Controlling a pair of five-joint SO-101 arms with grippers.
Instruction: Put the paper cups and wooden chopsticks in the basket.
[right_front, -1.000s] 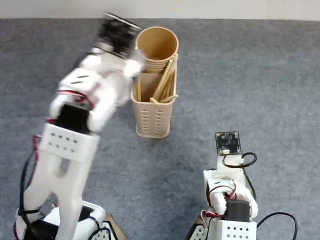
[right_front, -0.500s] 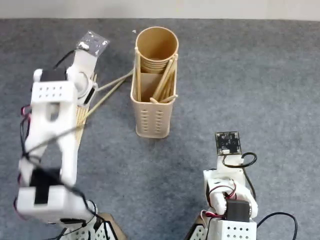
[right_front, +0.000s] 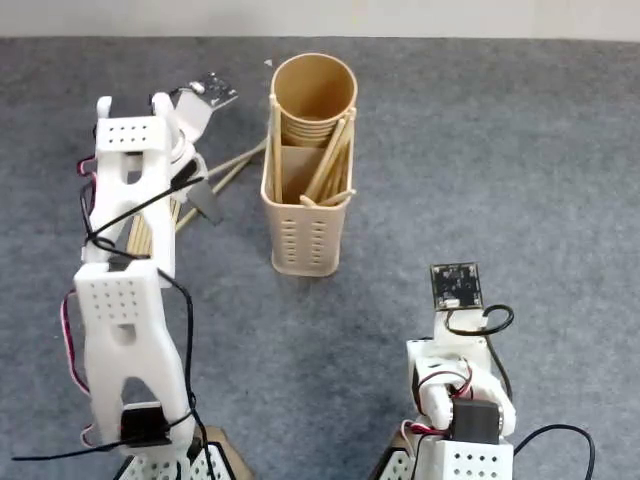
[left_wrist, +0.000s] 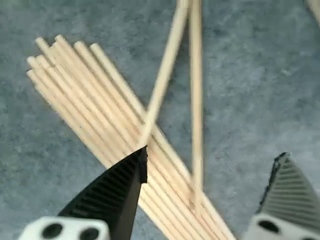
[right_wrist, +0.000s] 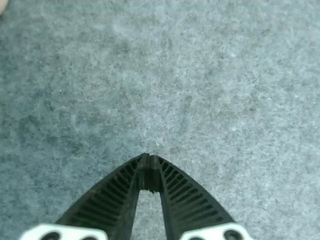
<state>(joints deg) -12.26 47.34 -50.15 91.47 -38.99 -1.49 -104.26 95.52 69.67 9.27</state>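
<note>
Grey carpet (right_front: 520, 150) covers the table beneath two side-by-side arms. The left gripper (left_wrist: 212, 155) hangs with its jaws wide apart just above a loose bundle of wooden chopsticks (left_wrist: 95, 95) lying flat on the carpet, one black fingertip (left_wrist: 135, 165) over the bundle's edge. Two stray sticks (left_wrist: 196, 75) cross over the pile and angle off toward the basket (right_front: 305, 235). That tan, perforated basket stands upright near the middle of the table, just beside the left arm (right_front: 125, 300). Stacked paper cups (right_front: 315, 85) sit in its far compartment and more chopsticks (right_front: 330, 165) lean in the near one. The right gripper (right_wrist: 149, 160) has its jaws pressed together on nothing, pointing down at bare carpet well apart from the basket.
</note>
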